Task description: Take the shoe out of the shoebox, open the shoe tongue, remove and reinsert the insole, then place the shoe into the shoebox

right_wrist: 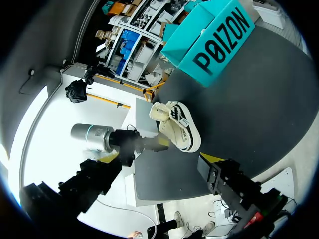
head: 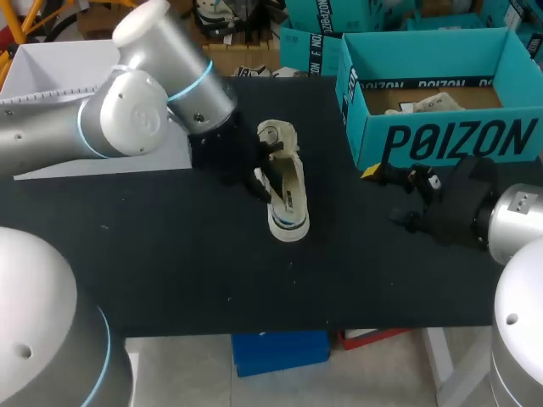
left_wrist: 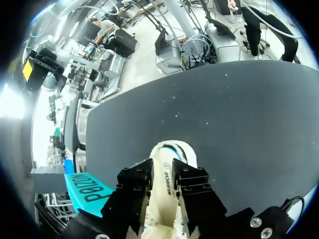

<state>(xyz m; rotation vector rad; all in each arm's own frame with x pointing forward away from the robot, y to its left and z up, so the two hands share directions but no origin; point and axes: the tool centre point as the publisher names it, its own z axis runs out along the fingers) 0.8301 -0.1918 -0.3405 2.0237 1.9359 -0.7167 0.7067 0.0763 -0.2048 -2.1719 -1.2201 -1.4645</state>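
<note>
Shoe [head: 288, 191] out on tabletop [head: 170, 254]; likely tongue-opening step. L gripper [head: 263, 180] jaws narrow, pinching shoe; R gripper [head: 390, 197] jaws wide. Next: R stays clear of shoe.

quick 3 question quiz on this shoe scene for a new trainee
1. True or false: the shoe is on the table, outside the shoebox.
2. Which gripper is at the shoe? A) left gripper B) right gripper C) neither
3. Fill in: the right gripper is empty and its fingers are ____.
Key: 1 true; 2 A; 3 open.
</note>
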